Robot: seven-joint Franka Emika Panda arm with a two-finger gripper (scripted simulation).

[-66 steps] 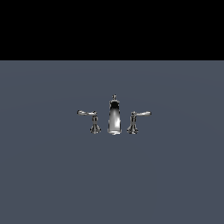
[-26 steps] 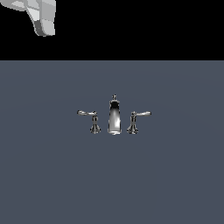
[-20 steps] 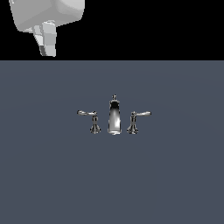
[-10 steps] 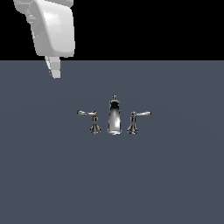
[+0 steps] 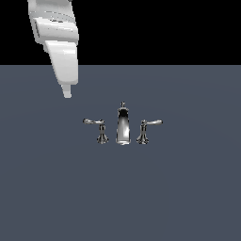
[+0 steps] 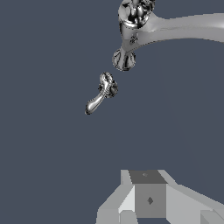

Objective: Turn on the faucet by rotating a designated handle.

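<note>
The chrome faucet (image 5: pixel 123 127) stands mid-scene in the exterior view, with its tall tapered spout between two lever handles. The handle (image 5: pixel 101 132) with its arm pointing left is on the exterior view's left. The mirror-image lever (image 5: pixel 144 134) is on the right. My gripper (image 5: pixel 67 93) hangs tip-down to the upper left of the handle, apart from it, and I see no gap between the fingers. In the wrist view the handle (image 6: pixel 103 91) looks small, the spout (image 6: pixel 138 24) looms large close by, and my gripper (image 6: pixel 149 199) holds nothing.
The faucet stands on a flat dark grey-blue surface (image 5: pixel 188 188). A black background lies beyond its far edge. The white arm link (image 5: pixel 54 28) comes down from the exterior view's top left.
The arm entered from the exterior view's top left, and the gripper has come down and to the right toward the left handle. The faucet has not moved.
</note>
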